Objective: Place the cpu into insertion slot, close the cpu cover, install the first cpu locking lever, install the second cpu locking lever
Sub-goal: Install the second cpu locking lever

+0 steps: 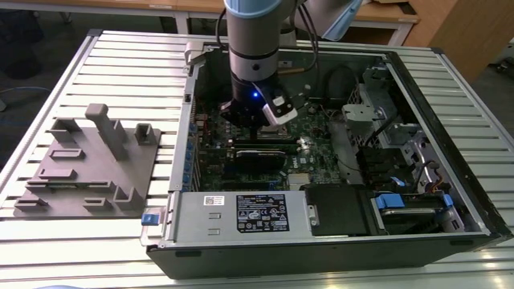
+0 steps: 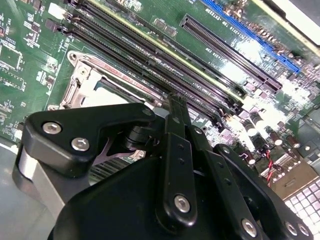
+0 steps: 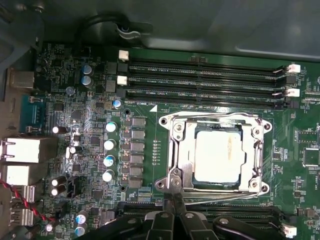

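The cpu (image 3: 218, 156) lies seated in the insertion slot (image 3: 175, 131) near the motherboard's (image 3: 90, 150) centre, with the cpu cover (image 3: 256, 150) down around it. The hand (image 3: 174, 196), fingers drawn together and seemingly holding nothing, sits at the cover's corner. A skewed push there could slip onto nearby components.

Your exterior view looks down from high, well back, at the open computer case (image 1: 321, 150) on the desk (image 1: 120, 66). Both wrist views sit close above the motherboard (image 3: 90, 130), sharing the insertion slot (image 3: 216, 152); the second is steeply tilted.
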Controlling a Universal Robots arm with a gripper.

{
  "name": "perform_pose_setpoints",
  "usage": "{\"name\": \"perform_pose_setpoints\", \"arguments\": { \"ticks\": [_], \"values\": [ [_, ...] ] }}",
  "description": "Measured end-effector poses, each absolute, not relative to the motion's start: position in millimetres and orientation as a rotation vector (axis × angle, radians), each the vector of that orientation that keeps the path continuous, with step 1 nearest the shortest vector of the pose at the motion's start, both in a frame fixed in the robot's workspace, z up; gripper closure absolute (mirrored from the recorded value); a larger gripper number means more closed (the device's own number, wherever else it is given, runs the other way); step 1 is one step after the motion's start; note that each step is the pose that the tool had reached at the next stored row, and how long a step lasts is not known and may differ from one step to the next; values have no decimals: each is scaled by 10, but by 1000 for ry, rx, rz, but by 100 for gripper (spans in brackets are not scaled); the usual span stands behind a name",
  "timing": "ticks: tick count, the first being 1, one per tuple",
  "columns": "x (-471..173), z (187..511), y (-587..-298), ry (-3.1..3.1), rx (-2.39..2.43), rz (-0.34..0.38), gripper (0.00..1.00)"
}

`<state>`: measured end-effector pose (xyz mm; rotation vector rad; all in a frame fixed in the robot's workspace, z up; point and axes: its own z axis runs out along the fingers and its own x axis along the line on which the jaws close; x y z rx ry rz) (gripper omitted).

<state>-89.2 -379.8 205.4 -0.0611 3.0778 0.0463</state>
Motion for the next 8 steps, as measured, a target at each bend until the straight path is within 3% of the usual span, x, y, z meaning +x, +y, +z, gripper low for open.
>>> {"name": "perform_pose_setpoints", "arguments": {
  "ticks": [8],
  "values": [
    [-899, 2033, -3806, 3077, -61, 63, 89]
  ]
}}
